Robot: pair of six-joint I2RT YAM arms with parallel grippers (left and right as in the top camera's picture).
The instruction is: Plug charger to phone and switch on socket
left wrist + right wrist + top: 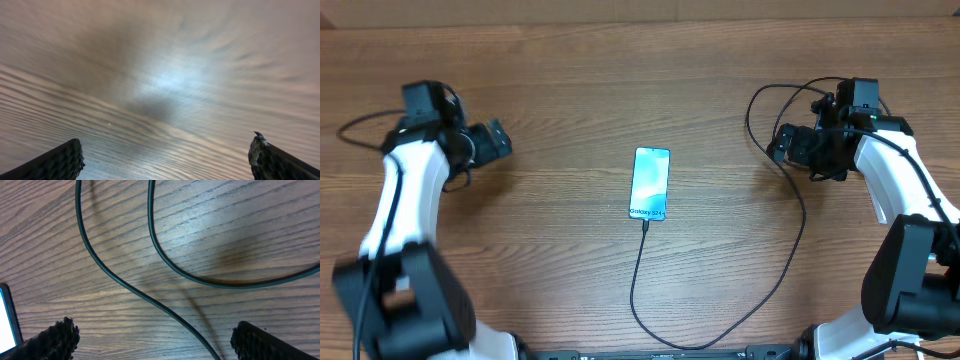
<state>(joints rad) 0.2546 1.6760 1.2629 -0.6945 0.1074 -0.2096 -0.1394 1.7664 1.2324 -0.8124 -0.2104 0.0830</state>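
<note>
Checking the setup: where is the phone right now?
In the overhead view, the phone lies flat at the table centre, the charger reaching its near end.

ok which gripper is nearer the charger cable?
The right gripper: the black charger cable loops directly under it. The left gripper is far across the table.
</note>
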